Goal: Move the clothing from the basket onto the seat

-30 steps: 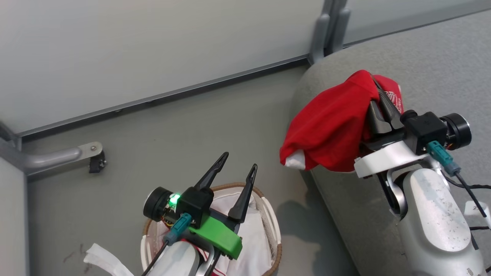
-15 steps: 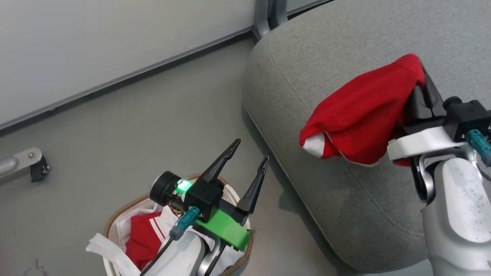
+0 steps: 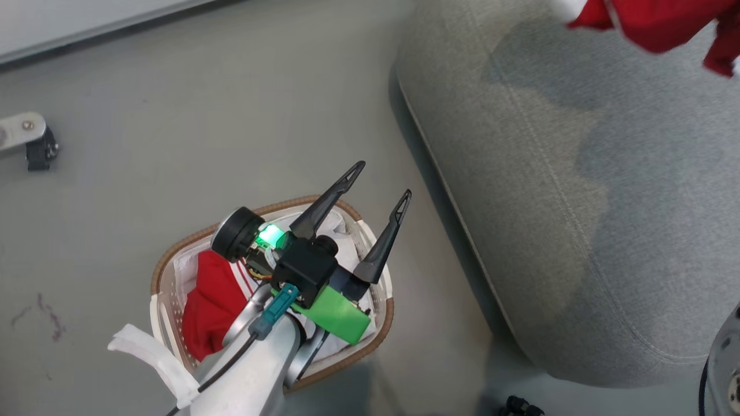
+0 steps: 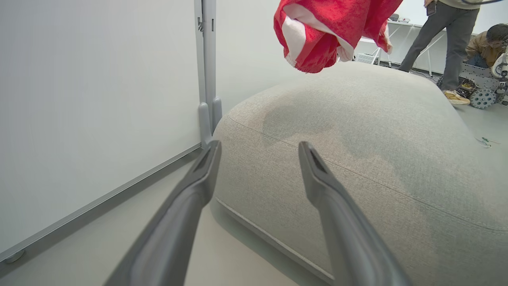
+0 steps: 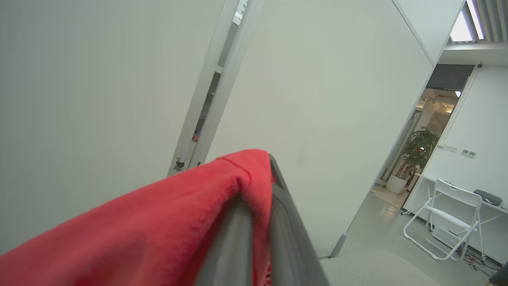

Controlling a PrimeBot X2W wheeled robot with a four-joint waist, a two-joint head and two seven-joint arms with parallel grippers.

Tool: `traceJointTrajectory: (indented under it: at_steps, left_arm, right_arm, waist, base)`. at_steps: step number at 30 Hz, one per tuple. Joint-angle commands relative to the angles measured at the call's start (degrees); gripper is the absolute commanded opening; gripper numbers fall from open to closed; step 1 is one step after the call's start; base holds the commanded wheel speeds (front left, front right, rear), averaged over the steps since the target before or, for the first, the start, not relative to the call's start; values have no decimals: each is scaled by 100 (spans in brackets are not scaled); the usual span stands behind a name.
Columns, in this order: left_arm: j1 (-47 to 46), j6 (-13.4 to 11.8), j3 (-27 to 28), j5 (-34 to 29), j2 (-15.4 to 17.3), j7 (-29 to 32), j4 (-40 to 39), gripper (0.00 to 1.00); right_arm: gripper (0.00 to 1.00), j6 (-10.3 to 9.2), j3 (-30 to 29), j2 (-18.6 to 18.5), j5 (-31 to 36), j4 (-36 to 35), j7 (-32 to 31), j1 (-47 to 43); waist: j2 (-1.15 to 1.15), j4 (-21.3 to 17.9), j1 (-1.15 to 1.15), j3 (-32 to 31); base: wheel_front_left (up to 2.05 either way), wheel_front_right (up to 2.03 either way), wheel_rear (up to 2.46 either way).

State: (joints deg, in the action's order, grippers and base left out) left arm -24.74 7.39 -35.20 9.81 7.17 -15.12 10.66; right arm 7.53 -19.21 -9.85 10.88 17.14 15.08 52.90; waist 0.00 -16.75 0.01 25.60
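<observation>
soft, light, floppy: one red garment [image 4: 317, 35] clamped in the right fingers [image 5: 287, 230] above the seat [image 3: 578, 202], the second garment [image 3: 211, 306] bunched in the basket [image 3: 173, 251] under wide-spread left fingers [image 3: 380, 249], likely best pinched at a raised fold.

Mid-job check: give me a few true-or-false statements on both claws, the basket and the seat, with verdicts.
1. The left claw is open and holds nothing. True.
2. The right claw is shut on a red garment. True.
3. The basket is empty. False: a second red garment lies inside it, on the white liner.
4. The red garment in the right claw lies flat on the seat. False: it hangs above the seat, apart from it, and casts a shadow on the fabric.
</observation>
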Motion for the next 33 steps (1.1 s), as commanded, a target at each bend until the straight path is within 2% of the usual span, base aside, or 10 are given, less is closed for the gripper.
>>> traceJointTrajectory:
  at_steps: [1, 6, 11, 17, 25, 27, 28, 33]
  left_arm:
    - [-150, 15, 49, -69, 67, -4, -56, 100]
    - [-306, 15, 148, -191, 94, -5, -185, 100]
    - [-299, 15, 289, -241, 61, -4, -262, 100]
    - [-168, 15, 411, -284, 16, -4, -308, 100]
    - [-62, 16, 483, -244, -6, -4, -212, 100]
    - [-19, 16, 478, -225, -9, -4, -181, 100]
    - [-5, 16, 472, -213, -12, -4, -162, 100]
    - [110, 16, 581, -126, -30, -4, -95, 100]
  right_arm:
    - [0, -8, -95, -96, 50, 166, 14, 254]
    - [0, -8, -760, -640, 233, 861, 14, 1022]
    - [0, -8, -1239, -920, 520, 1277, 14, 1081]
    - [0, -8, -1280, -957, 594, 1611, 14, 492]
    - [0, -8, -1006, -676, 332, 1533, 14, -298]
    - [48, -8, -950, -583, 260, 1392, 14, -505]
    - [100, -8, -913, -537, 213, 1319, 14, -627]
    - [100, -8, -751, -388, 56, 1239, 14, -1069]
  waist:
    - [0, 616, -1, 837]
    - [0, 870, -1, 1257]
    - [0, 1039, -1, 1523]
    - [0, 1063, -1, 1630]
    - [0, 890, -1, 1468]
    - [0, 850, -1, 1376]
    - [0, 835, -1, 1319]
    - [0, 790, -1, 1000]
  base:
    - [0, 0, 0]
    - [0, 0, 0]
    - [0, 0, 0]
    - [0, 0, 0]
    - [0, 0, 0]
    - [0, 0, 0]
    - [0, 0, 0]
    - [0, 0, 0]
